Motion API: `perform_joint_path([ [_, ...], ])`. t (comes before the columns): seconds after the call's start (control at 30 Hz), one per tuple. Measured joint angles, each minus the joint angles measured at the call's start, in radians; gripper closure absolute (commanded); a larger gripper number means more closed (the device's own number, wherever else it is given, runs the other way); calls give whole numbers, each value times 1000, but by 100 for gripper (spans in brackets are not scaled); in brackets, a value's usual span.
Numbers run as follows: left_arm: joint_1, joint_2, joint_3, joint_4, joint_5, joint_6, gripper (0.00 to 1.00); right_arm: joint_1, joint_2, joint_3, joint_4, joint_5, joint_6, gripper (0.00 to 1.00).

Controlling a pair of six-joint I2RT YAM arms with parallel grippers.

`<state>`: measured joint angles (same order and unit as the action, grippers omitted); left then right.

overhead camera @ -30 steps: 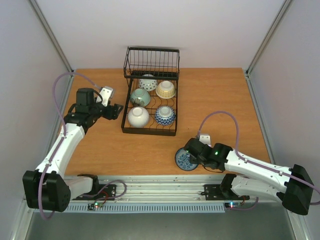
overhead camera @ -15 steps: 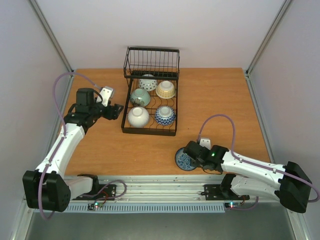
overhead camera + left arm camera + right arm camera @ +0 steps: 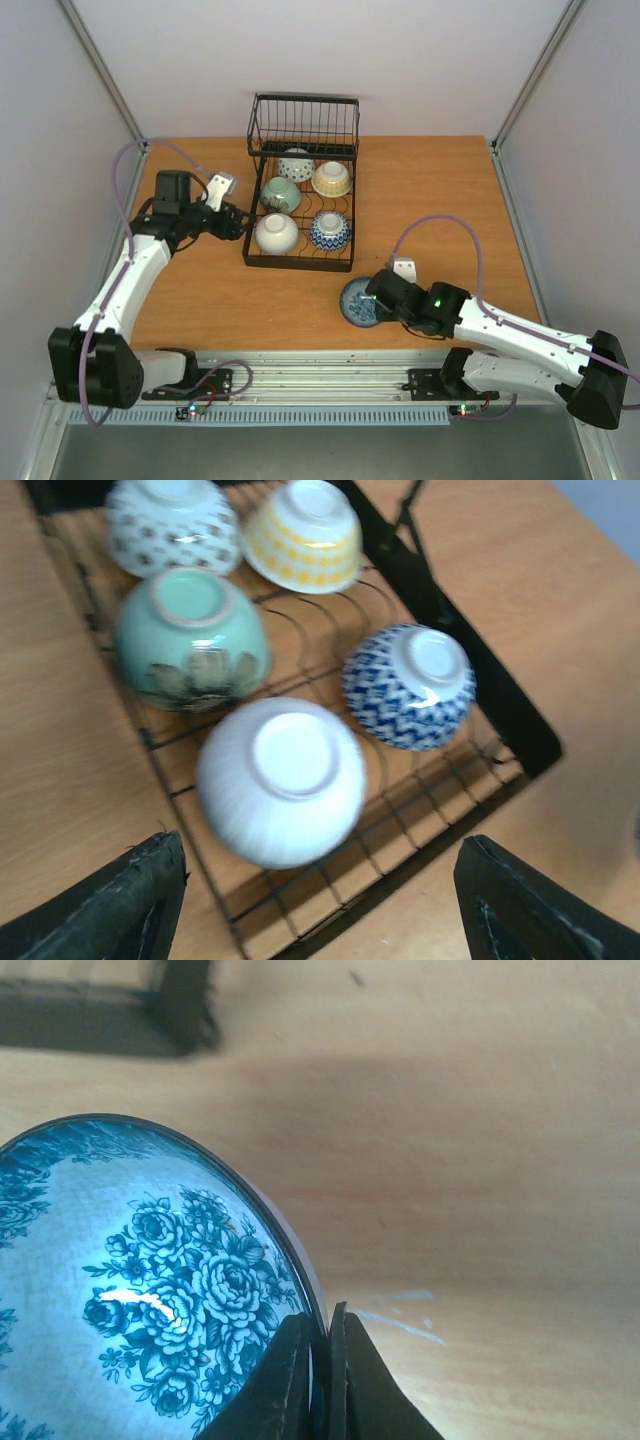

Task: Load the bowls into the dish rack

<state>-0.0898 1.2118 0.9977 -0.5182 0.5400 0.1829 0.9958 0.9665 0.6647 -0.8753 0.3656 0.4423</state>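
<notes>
The black wire dish rack (image 3: pixel 299 262) stands at the table's middle back and holds several upturned bowls: white (image 3: pixel 276 233), blue-patterned (image 3: pixel 329 230), green (image 3: pixel 280 193), cream-yellow (image 3: pixel 332 178) and a dotted one (image 3: pixel 295 164). In the left wrist view the same white bowl (image 3: pixel 281 780) sits between the spread fingers. My left gripper (image 3: pixel 238 221) hovers open just left of the rack. My right gripper (image 3: pixel 377 297) is shut on the rim of a blue floral bowl (image 3: pixel 356 303), lifted and tilted near the front edge; the right wrist view shows the rim (image 3: pixel 306 1295) pinched between the fingers (image 3: pixel 290 1380).
The rack's taller wire basket (image 3: pixel 303 125) rises at its far end. White enclosure walls with metal posts (image 3: pixel 108 80) bound the table on three sides. A metal rail (image 3: pixel 320 360) runs along the near edge by the arm bases.
My right gripper closed on the floral bowl's rim and carried it up and slightly left toward the rack. The left gripper shifted a little toward the rack.
</notes>
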Motion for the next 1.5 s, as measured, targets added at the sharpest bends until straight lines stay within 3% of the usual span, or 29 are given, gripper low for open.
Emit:
perform_joint_path([
  [0.27,-101,145,89,-198,186,130,28,2,163,233,104,29,-171,99],
  [0.43,-182,146,89,-280,215,201,28,2,314,316,163,30,-252,99],
  [0.67,-196,145,89,-316,227,245,28,3,470,459,214,13,-336,99],
  [1.0,-211,150,89,-317,216,252,32,3,534,581,278,-39,-401,99],
  [1.07,-213,157,89,-317,214,253,41,5,536,585,286,-45,-409,99],
  [1.17,-217,170,89,-319,211,253,74,8,539,591,290,-51,-418,99],
  [1.27,-215,184,89,-311,171,225,98,10,542,594,292,-60,-424,99],
  [1.43,-207,216,94,-285,83,105,100,39,548,610,340,-54,-399,96],
  [1.5,-208,216,95,-282,80,97,100,35,549,609,344,-54,-403,80],
])
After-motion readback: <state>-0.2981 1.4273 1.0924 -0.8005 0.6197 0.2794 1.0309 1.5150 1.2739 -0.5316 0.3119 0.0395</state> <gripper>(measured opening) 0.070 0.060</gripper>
